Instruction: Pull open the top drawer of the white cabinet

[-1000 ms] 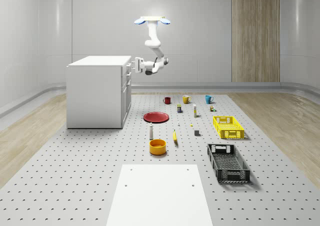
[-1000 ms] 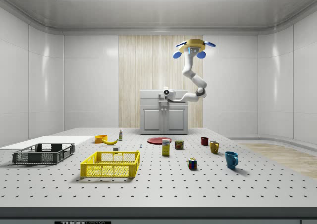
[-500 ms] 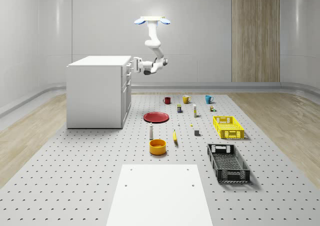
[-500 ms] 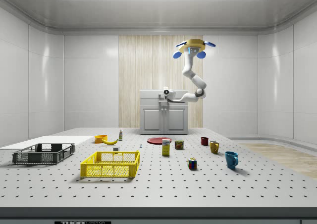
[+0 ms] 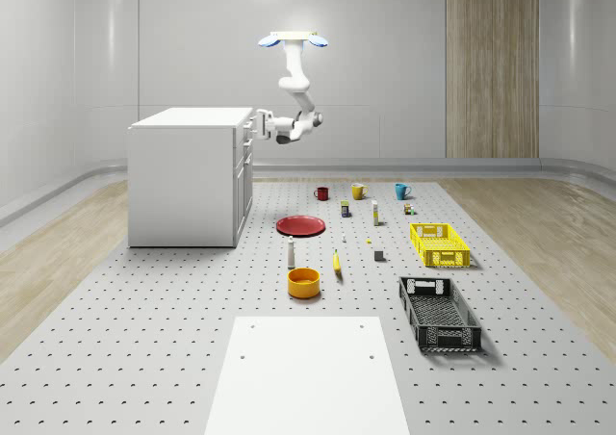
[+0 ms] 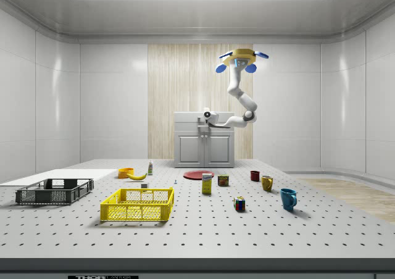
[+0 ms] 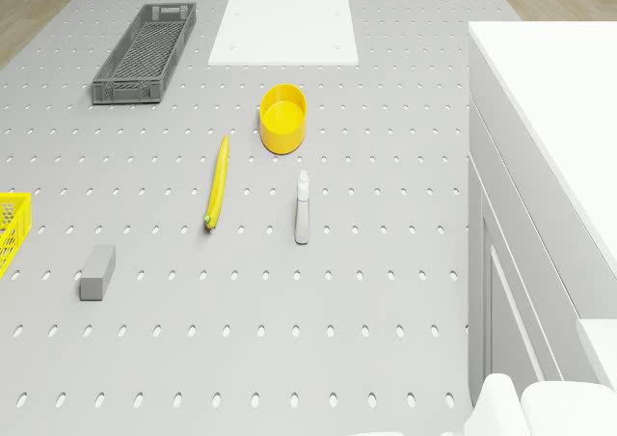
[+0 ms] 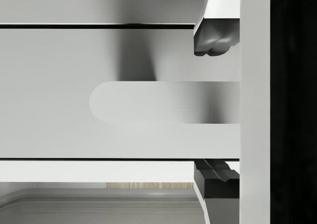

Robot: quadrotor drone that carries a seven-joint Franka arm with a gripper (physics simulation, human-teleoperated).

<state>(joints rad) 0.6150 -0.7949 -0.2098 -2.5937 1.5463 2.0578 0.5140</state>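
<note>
— Where was the drone [image 5: 292, 38] seen?
— It was seen up in the air, beside the white cabinet [image 5: 188, 180], on the side where the drawers were. The arm [image 5: 294, 84] was bent down and across so that the top drawer [image 5: 246, 127] could be reached from the front.
— How were the jaws held?
— They were held open. In the wrist view one fingertip [image 8: 212, 40] was placed on each side of the handle [image 8: 163, 102], with a gap left, so nothing was gripped yet. They were likely set that way so the handle could be squeezed and pulled straight out.
— Was the drawer opened?
— No, it looked shut, flat with the cabinet front.
— What was the place like?
— A grey floor [image 5: 144, 339] full of small holes was laid out, with a red plate [image 5: 300, 225], a yellow crate [image 5: 440, 244] and a black crate [image 5: 440, 312] spread on it. Pale walls and a strip of wood panel [image 5: 491, 64] were seen behind
</note>
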